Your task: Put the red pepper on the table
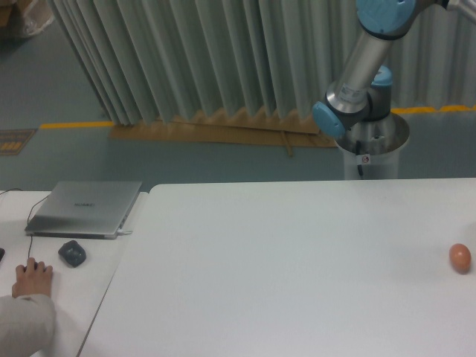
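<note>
The red pepper is out of view. The large white table [282, 275] fills the lower right of the camera view. Only part of the robot arm [364, 67] shows, at the upper right behind the table's far edge, with its blue-capped joints above a metal pedestal. The gripper itself is outside the frame.
A small orange egg-shaped ball [460, 257] lies near the table's right edge. On the narrower white desk to the left rest a closed grey laptop [85, 208], a dark mouse [72, 253] and a person's hand [31, 279]. A pleated curtain hangs behind.
</note>
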